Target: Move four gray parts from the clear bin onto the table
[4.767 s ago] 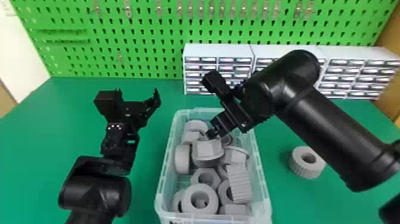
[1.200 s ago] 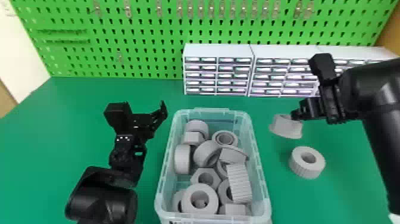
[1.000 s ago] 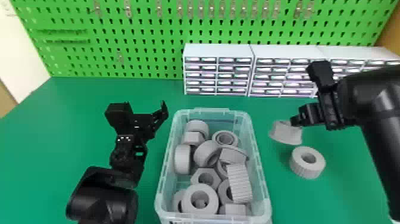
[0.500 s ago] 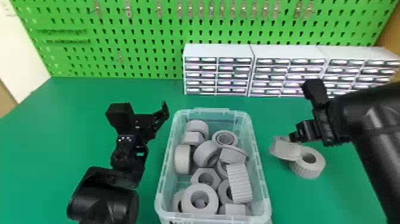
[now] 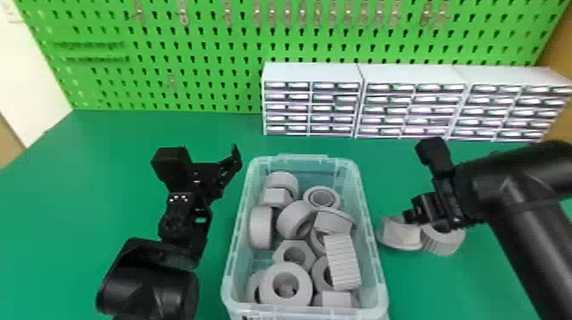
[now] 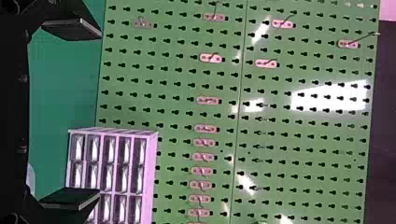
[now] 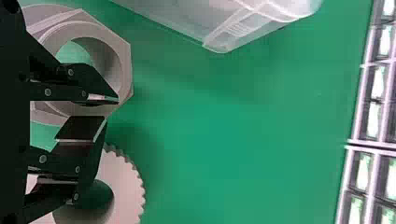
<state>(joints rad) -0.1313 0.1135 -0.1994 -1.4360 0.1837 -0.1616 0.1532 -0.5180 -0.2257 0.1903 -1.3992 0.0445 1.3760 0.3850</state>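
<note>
lowered beside the clear plastic bin (image 5: 233, 259), the gray hexagonal nut (image 5: 399, 234) seems rigid, its grippable wall clenched in the black right pincer (image 7: 111, 109).

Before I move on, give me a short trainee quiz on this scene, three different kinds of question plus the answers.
1. Multiple choice: how many gray parts show outside the clear bin? A) one B) two C) four
2. True or false: the left gripper is above the clear bin.
3. Fill in: the gripper at the hexagonal nut outside the bin is the ____ one.

Key: 1. B. 2. False; the left gripper is beside it. 3. Right.
</note>
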